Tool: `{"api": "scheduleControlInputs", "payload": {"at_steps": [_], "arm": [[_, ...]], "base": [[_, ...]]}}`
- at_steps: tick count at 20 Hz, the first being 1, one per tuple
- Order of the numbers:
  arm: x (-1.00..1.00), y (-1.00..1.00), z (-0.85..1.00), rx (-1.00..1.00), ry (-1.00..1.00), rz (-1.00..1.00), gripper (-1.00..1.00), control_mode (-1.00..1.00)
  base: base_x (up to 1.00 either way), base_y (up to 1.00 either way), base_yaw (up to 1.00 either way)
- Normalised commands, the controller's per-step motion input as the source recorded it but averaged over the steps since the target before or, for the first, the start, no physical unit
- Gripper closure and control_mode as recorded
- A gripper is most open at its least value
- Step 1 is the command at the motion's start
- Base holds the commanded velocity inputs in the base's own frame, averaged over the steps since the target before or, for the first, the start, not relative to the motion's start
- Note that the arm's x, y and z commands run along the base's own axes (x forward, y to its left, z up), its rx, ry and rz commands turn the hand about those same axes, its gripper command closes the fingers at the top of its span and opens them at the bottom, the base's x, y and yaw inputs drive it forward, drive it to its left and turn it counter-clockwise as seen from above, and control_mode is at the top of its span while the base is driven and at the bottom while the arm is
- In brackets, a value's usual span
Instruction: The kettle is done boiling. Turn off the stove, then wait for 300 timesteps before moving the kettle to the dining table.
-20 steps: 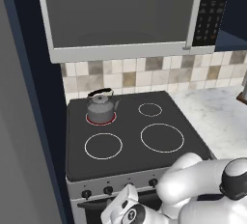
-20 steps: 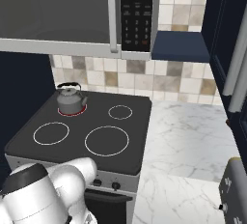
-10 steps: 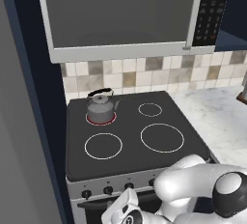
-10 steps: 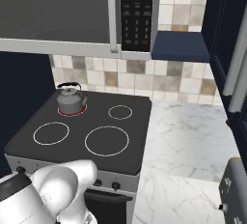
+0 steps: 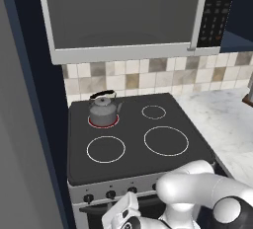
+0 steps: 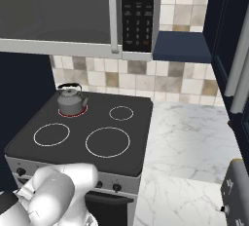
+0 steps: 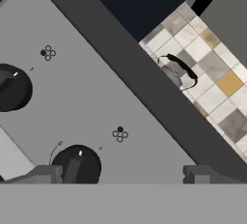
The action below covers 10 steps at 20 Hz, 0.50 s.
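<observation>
No writing is legible. The squat grey metal kettle [image 5: 104, 108] sits on the black glass stove's [image 5: 133, 161] red-glowing rear-left burner. The two-finger gripper [image 7: 123, 172], jaws spread and empty, faces a black knob [image 7: 76, 165] on the silver front panel.

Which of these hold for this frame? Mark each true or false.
1. The kettle sits on the back-left burner, whose ring glows red. True.
2. The gripper is shut on a knob. False: its jaws stand open in front of the stove's panel, one fingertip beside a knob.
3. The kettle lies tipped on its side. False: it stands upright.
4. A microwave hangs above the stove. True.
5. A pan sits on the front-right burner. False: only the kettle is on the cooktop.
</observation>
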Motion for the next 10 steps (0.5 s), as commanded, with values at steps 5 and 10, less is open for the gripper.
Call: {"api": "scheduleControlInputs", "payload": {"at_steps": [5, 10], "arm": [[0.15, 0.09, -0.13, 0.00, -0.02, 0.00, -1.00, -1.00], [0.17, 0.00, -0.12, 0.00, -0.03, 0.00, -1.00, -1.00]], "base": [[0.00, 0.00, 0.00], [0.00, 0.00, 0.00]]}}
